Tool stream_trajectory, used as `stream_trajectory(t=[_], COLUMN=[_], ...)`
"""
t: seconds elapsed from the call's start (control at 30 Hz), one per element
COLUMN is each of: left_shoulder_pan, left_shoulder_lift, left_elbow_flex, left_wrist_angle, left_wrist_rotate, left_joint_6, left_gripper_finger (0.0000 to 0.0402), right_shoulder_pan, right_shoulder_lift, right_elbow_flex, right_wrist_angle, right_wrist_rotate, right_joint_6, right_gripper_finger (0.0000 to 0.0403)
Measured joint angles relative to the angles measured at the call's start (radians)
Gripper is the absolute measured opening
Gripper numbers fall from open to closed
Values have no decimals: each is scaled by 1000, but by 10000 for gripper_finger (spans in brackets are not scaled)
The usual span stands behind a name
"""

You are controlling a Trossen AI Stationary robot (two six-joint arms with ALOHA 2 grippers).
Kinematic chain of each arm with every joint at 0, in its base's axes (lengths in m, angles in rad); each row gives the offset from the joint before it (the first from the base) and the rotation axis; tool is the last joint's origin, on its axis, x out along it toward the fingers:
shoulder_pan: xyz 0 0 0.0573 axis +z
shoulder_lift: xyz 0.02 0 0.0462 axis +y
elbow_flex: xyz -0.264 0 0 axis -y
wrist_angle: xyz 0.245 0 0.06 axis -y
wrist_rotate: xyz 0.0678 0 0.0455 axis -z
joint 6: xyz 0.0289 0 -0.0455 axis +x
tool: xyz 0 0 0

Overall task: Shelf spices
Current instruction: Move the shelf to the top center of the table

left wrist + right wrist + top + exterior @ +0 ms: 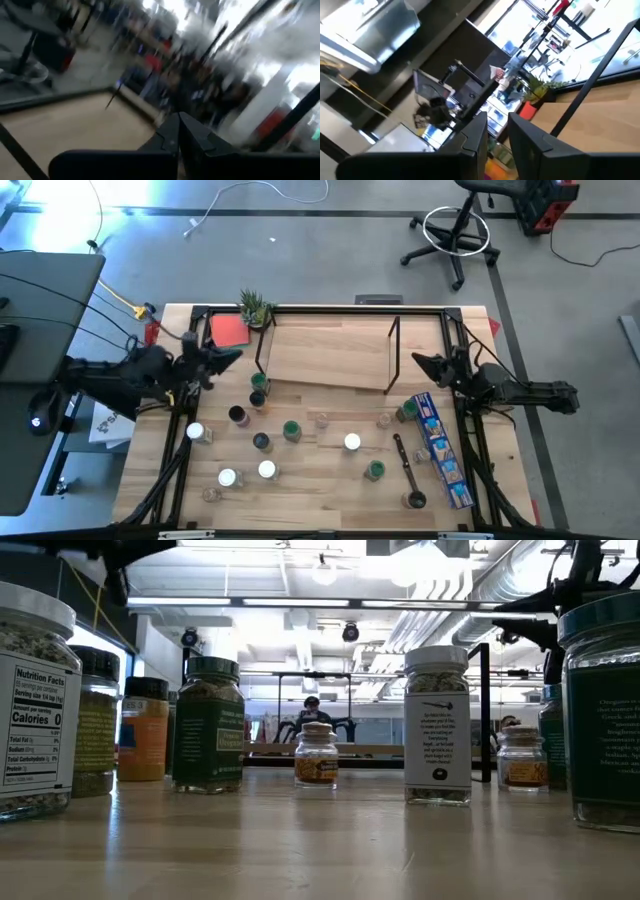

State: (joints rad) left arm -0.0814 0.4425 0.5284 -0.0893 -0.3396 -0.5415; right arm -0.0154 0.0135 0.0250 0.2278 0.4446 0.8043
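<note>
Spice jars (pixel 262 441) scattered on wooden surface (pixel 320 490) before empty shelf (pixel 330 355); left end effector (pixel 236 357) clenched on nothing, right end effector (pixel 418 362) slightly parted, empty.

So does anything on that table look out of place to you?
Yes: the shelf at the back holds no jars. The spices stand scattered over the table in front of it instead. A blue box and a black utensil also lie among them on the right.

upright spice jars (pixel 292 430) scattered across table front, wood-and-black-rod shelf (pixel 330 355) behind, no jars on it
</note>
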Motion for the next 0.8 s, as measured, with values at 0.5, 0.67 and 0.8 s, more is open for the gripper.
stream_trajectory(t=[0.5, 0.67, 0.8], left_shoulder_pan=[-13, 18, 80], left_shoulder_lift=[460, 604, 677], left_elbow_flex=[314, 499, 642], left_wrist_angle=[-125, -436, -620], left_wrist_rotate=[170, 10, -8], left_joint_6=[211, 153, 90], left_gripper_finger=[5, 25, 54], right_shoulder_pan=[0, 0, -2], right_shoulder_lift=[255, 367, 494], right_elbow_flex=[376, 506, 687], right_wrist_angle=[-8, -86, -382], right_wrist_rotate=[93, 24, -5], right_joint_6=[-176, -199, -231], right_gripper_finger=[71, 71, 71])
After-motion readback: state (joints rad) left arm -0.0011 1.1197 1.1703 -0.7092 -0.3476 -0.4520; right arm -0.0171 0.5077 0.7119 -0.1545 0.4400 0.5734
